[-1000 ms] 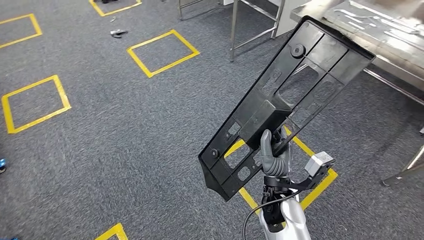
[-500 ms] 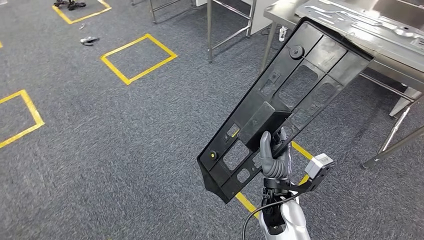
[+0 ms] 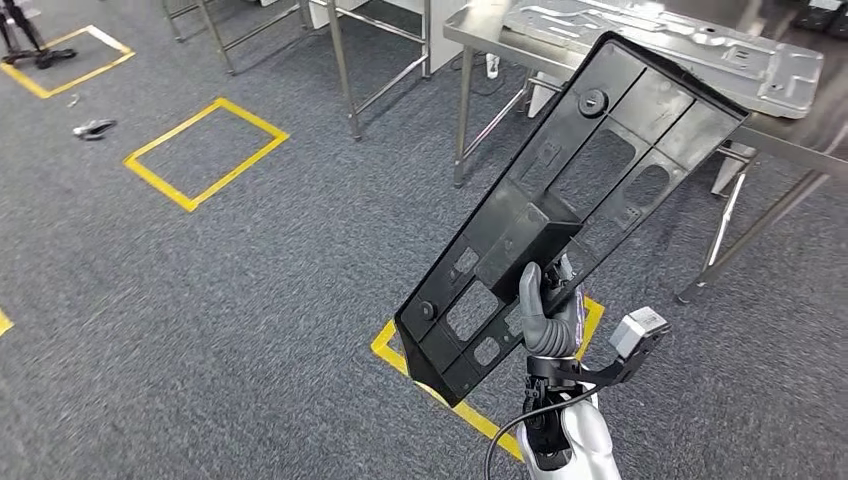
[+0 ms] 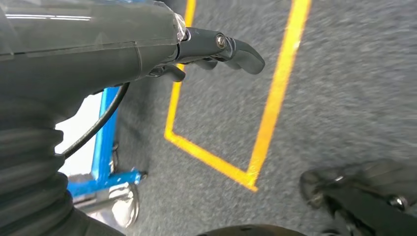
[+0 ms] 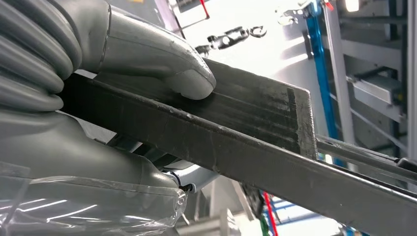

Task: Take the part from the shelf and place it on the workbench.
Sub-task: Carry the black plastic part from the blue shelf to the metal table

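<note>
The right hand (image 3: 547,312) is clamped on the lower edge of the black plastic panel (image 3: 570,200), holding it raised and tilted toward one o'clock. The left hand (image 4: 216,49) hangs over the carpet, fingers curled on nothing. The steel workbench (image 3: 790,125) lies at one o'clock: approach squarely, keep the grip firm, and lift the panel's top edge clear of the bench rim before lowering.

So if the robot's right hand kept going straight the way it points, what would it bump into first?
Probably the metal workbench: the right hand points up toward it, holding the black part. Depth is unclear.
</note>
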Controlling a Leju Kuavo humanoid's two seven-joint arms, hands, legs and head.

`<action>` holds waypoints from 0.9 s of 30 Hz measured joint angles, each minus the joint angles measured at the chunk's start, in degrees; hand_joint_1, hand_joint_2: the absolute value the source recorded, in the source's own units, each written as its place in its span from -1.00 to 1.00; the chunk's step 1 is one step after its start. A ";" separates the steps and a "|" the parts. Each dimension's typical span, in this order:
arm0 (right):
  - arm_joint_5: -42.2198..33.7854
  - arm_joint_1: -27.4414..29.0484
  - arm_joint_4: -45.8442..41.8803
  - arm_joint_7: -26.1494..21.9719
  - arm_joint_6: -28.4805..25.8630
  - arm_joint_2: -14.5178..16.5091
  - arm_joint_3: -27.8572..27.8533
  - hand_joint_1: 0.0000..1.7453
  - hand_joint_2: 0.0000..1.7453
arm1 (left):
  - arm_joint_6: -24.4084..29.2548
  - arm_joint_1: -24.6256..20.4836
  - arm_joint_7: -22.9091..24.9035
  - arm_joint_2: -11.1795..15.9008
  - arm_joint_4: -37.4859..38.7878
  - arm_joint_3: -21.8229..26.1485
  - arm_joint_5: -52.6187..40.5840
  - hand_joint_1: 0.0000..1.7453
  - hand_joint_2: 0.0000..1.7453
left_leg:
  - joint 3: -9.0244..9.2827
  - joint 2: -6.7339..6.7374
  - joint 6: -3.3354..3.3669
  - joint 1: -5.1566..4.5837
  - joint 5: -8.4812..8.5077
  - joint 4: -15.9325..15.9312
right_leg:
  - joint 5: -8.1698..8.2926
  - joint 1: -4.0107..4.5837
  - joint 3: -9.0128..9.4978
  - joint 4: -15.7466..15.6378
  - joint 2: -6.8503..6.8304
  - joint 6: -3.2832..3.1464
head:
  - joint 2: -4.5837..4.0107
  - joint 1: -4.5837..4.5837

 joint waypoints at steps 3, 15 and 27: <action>-0.01 -0.03 -0.02 0.04 -0.02 0.01 0.04 1.00 1.00 | 0.32 -0.25 0.09 0.01 0.00 -0.09 -0.41 -1.00 1.00 | 0.31 -1.17 0.92 -0.20 2.20 -3.21 | -0.38 -0.33 -0.42 -0.21 1.45 1.01 | 0.01 -0.02; -0.06 -0.41 -0.19 -0.07 -0.21 -0.13 0.00 1.00 1.00 | 0.17 -0.38 -0.18 -0.30 0.00 -0.41 0.05 -1.00 1.00 | 4.50 4.22 2.28 -0.41 -0.42 -4.98 | 0.88 0.22 -3.81 2.73 -5.34 1.85 | 0.00 0.48; 0.20 -0.33 -0.82 0.08 -1.34 0.22 -0.04 1.00 1.00 | 0.02 0.02 -0.41 -0.15 -0.13 -0.44 -0.07 -1.00 1.00 | -6.45 2.44 -0.73 0.20 -2.10 11.15 | -4.53 -0.22 6.92 -3.12 -3.95 -0.24 | 0.01 -0.09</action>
